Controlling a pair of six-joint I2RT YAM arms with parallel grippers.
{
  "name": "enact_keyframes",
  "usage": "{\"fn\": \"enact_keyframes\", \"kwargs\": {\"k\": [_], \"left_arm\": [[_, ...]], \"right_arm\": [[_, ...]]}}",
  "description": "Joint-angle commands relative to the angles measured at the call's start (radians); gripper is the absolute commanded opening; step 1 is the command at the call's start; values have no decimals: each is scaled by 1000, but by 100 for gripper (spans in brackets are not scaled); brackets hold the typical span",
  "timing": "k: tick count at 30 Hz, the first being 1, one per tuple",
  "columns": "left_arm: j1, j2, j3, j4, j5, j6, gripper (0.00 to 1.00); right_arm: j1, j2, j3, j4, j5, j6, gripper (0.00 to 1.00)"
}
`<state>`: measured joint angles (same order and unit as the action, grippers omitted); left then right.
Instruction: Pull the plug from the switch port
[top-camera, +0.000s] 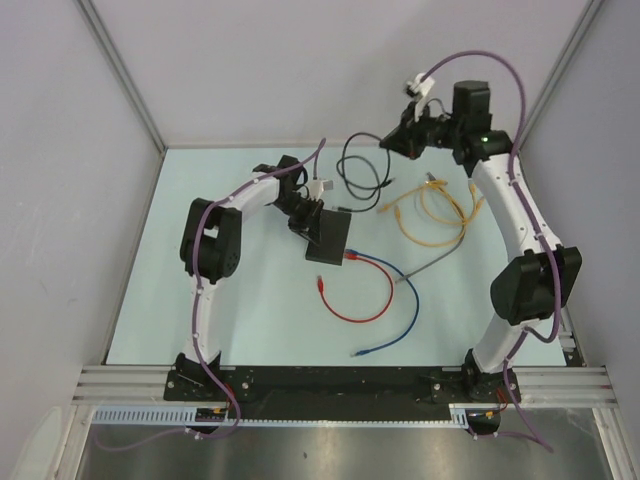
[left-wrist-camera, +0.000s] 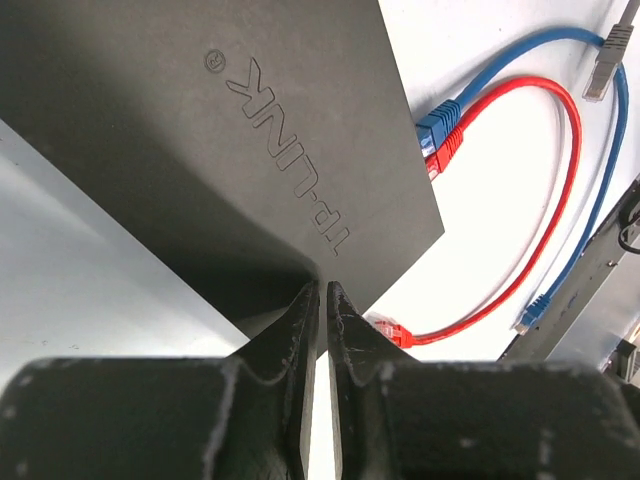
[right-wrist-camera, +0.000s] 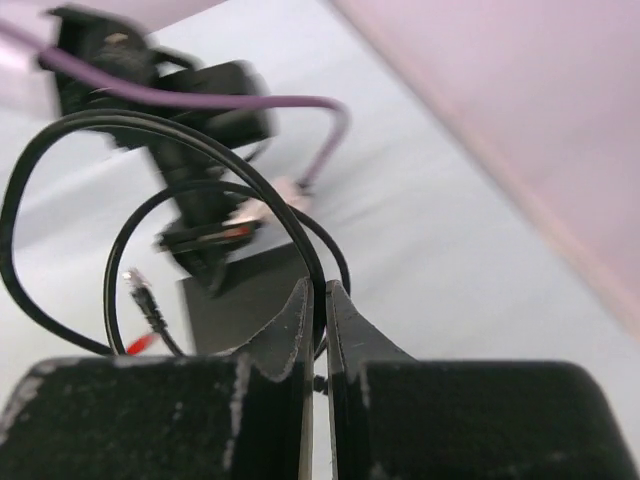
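Observation:
The black switch lies tilted near the table's middle, with my left gripper shut on its edge. A blue plug and a red plug sit side by side in its ports. My right gripper is raised at the back, shut on a thin black cable. That cable's plug hangs free in the air. In the right wrist view the switch lies below, with the left arm over it.
A red cable and a blue cable loop from the switch toward the front. A grey cable ends in a loose plug. A yellow cable is coiled at the right. White walls close the back and sides.

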<state>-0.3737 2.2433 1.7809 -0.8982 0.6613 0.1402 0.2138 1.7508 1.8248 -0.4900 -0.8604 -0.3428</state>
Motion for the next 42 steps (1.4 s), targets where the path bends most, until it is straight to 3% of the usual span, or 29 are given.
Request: {"fn": "enact_keyframes", "kwargs": {"k": [1, 8, 12, 26, 27, 28, 29, 32, 37, 42], "left_arm": [[4, 22, 43, -2, -5, 9, 14], [10, 10, 32, 2, -9, 9, 15], [15, -2, 11, 13, -15, 9, 15], [18, -11, -9, 21, -38, 12, 16], [18, -13, -9, 21, -40, 13, 16], [18, -14, -9, 19, -40, 13, 16], [18, -16, -9, 19, -40, 15, 16], [18, -19, -12, 16, -43, 16, 17], [19, -60, -12, 27, -63, 33, 19], [38, -115, 37, 27, -55, 33, 21]], "right_arm": [[-74, 45, 134, -4, 93, 29, 0], [-142, 156, 125, -188, 345, -82, 0], [-149, 182, 35, -148, 530, -73, 0], [-191, 274, -101, -38, 894, 53, 0], [-192, 277, -107, -30, 935, 65, 2], [-192, 282, -107, -22, 946, 68, 10], [-192, 289, -107, -19, 948, 73, 30], [-186, 279, -93, -24, 872, 91, 53], [-122, 210, -78, -28, 709, 64, 61], [-42, 147, -151, -32, 359, 28, 68]]}}
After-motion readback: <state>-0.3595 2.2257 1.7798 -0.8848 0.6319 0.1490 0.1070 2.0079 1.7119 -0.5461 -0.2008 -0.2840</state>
